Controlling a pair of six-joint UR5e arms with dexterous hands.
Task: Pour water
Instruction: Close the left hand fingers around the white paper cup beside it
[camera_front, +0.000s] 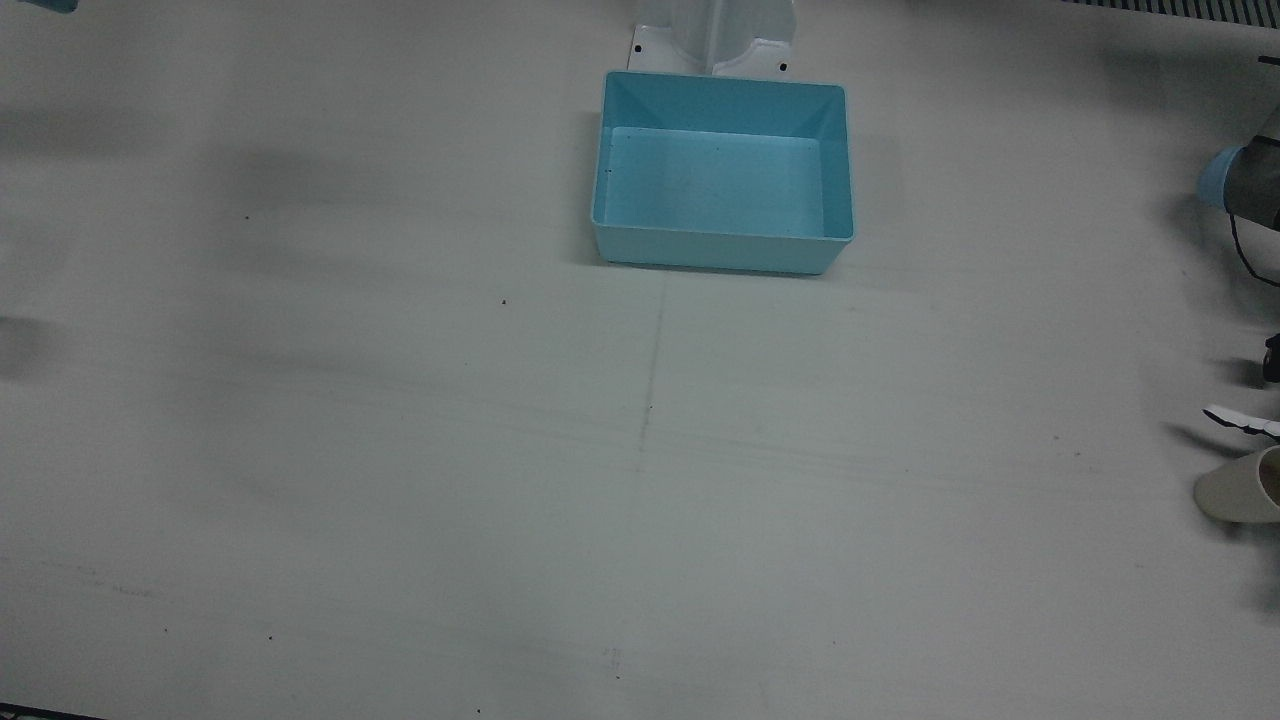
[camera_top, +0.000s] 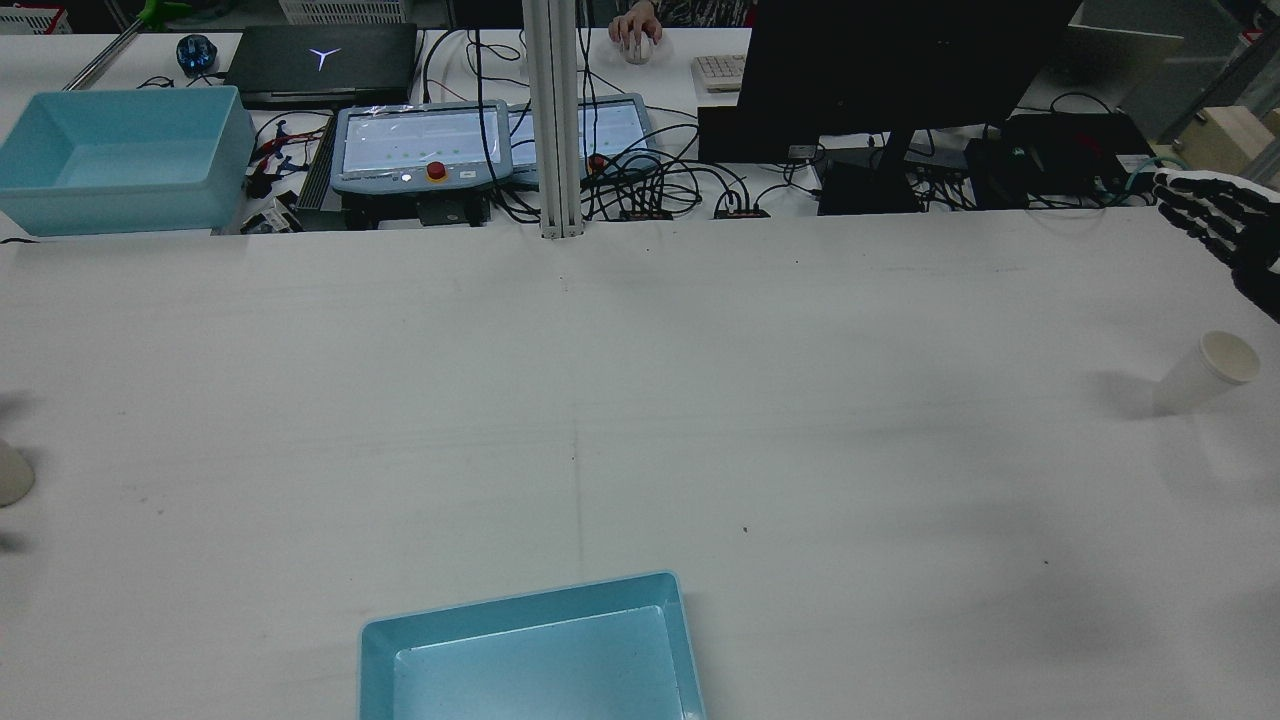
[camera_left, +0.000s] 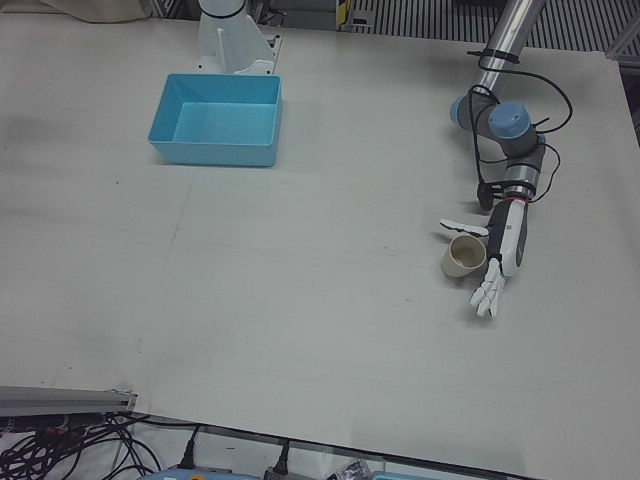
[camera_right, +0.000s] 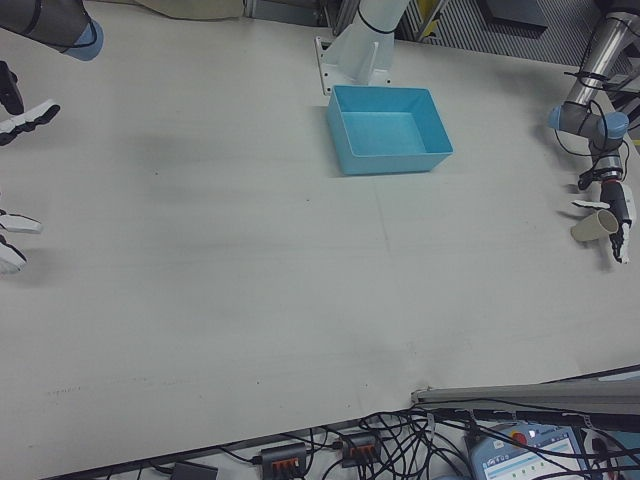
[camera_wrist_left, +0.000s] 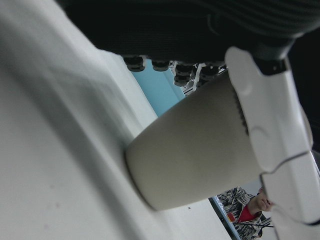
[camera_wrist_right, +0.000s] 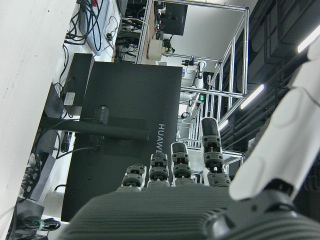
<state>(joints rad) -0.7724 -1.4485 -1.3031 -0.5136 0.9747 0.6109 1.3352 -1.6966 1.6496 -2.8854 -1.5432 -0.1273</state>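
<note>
A beige paper cup (camera_left: 463, 256) stands upright near the table's edge on the left arm's side; it also shows in the front view (camera_front: 1240, 486) and the left hand view (camera_wrist_left: 195, 150). My left hand (camera_left: 497, 262) is open beside it, with its fingers stretched straight past the cup and its thumb (camera_wrist_left: 270, 125) along the cup's other side. A second white paper cup (camera_top: 1205, 372) stands on the right arm's side. My right hand (camera_top: 1222, 228) is open with its fingers spread, raised beyond that cup and apart from it.
An empty light-blue bin (camera_front: 725, 240) sits on the table by the pedestal in the middle (camera_left: 215, 150). A second blue bin (camera_top: 120, 200), control pendants, a monitor and cables lie beyond the table's far edge.
</note>
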